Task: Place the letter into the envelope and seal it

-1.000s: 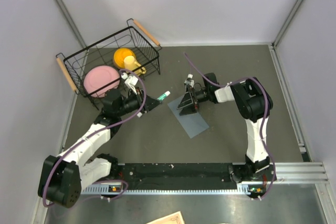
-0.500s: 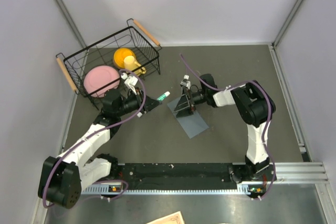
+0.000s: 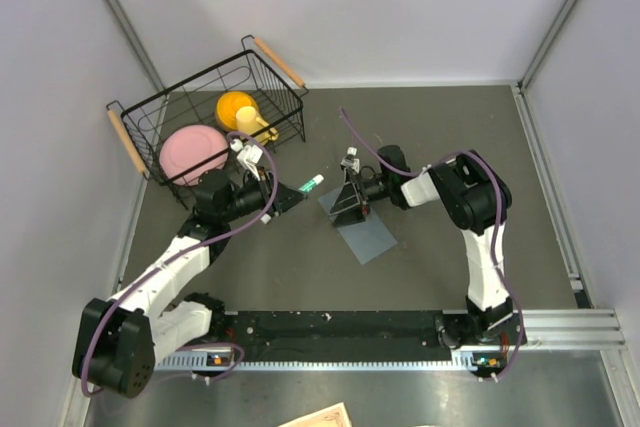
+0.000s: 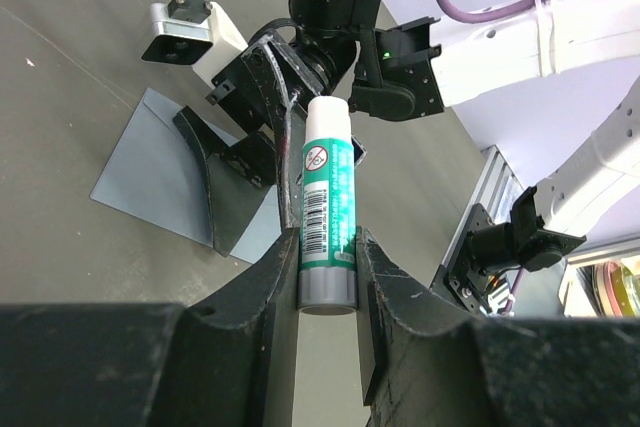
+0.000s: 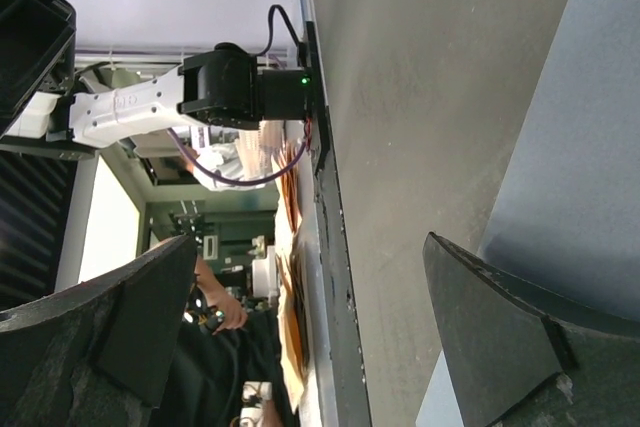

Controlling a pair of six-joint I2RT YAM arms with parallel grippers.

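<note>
The blue-grey envelope [image 3: 366, 230] lies flat on the table in front of the right arm. It also shows in the left wrist view [image 4: 150, 162] and the right wrist view [image 5: 585, 137]. My right gripper [image 3: 349, 203] is open, low over the envelope's far left corner, with nothing between its fingers [image 5: 490, 332]. My left gripper [image 3: 291, 195] is shut on the white-and-green glue stick [image 3: 311, 184], held off the table just left of the envelope. In the left wrist view the stick [image 4: 328, 202] points towards the right gripper [image 4: 232, 182]. The letter does not show on the table.
A black wire basket [image 3: 205, 119] with a pink plate [image 3: 192, 154] and a yellow cup [image 3: 241, 111] stands at the back left. A metal rail [image 3: 340, 332] runs along the near edge. A cream sheet's corner [image 3: 322, 416] shows beyond it, off the table.
My right gripper has shifted a little left and nearer, over the envelope's corner, and its wrist has stretched out. The left arm, the glue stick and the envelope have not moved.
</note>
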